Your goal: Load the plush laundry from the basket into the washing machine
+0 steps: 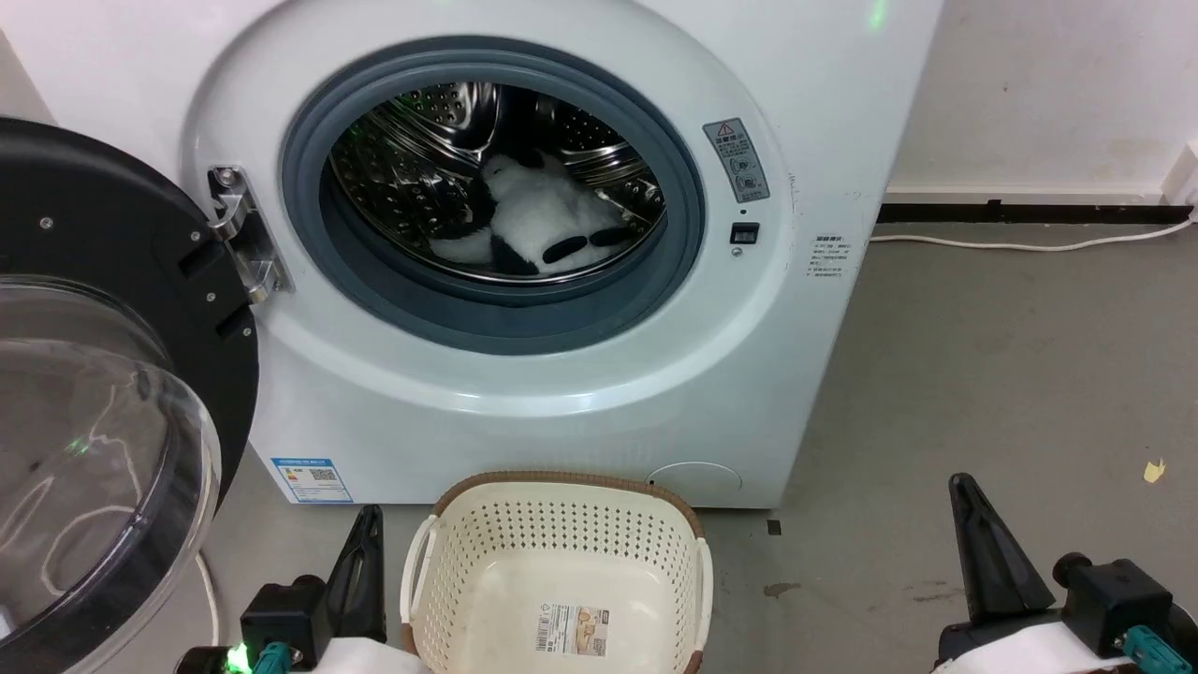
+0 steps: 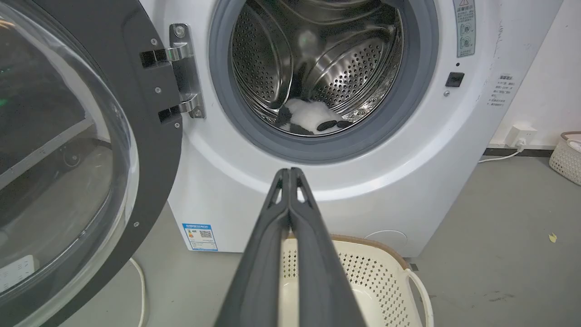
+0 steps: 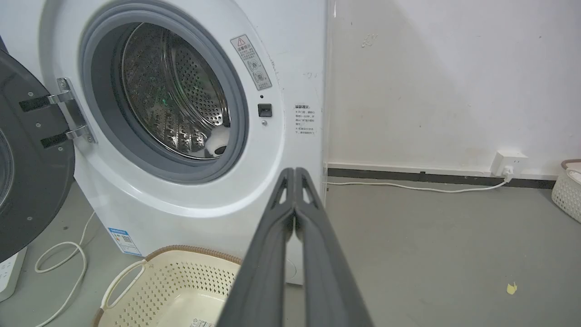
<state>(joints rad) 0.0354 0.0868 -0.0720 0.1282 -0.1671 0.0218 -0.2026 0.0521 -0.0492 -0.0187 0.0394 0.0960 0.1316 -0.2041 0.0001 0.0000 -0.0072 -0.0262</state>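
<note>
A: First entry, far left?
B: Door point(image 1: 103, 374): black rim, clear dome, swung wide open on its hinge at the left of the washing machine point(image 1: 524, 412).

A: Next along.
B: Left gripper point(image 2: 289, 171): low, just left of the basket point(image 1: 562, 485). Its two dark fingers are pressed together tip to tip, with nothing between them.

A: The basket itself?
B: Cream, perforated, brown rim. It stands on the floor point(image 1: 983, 356) directly in front of the machine. A label point(image 1: 571, 629) lies on its bottom.

A: And the plush laundry point(image 1: 547, 215)?
B: Inside the drum point(image 1: 412, 140), lying at the bottom behind the grey door seal point(image 1: 505, 318). White body, black feet nearest the opening.

A: Right side.
B: Right gripper point(image 3: 295, 171): low, well apart from the basket on its right. Its fingers are likewise closed against each other, holding nothing.

A: Remainder?
B: White cable point(image 1: 1020, 245) along the foot of the wall. One yellow scrap point(image 1: 1154, 471) on the floor, far right.
</note>
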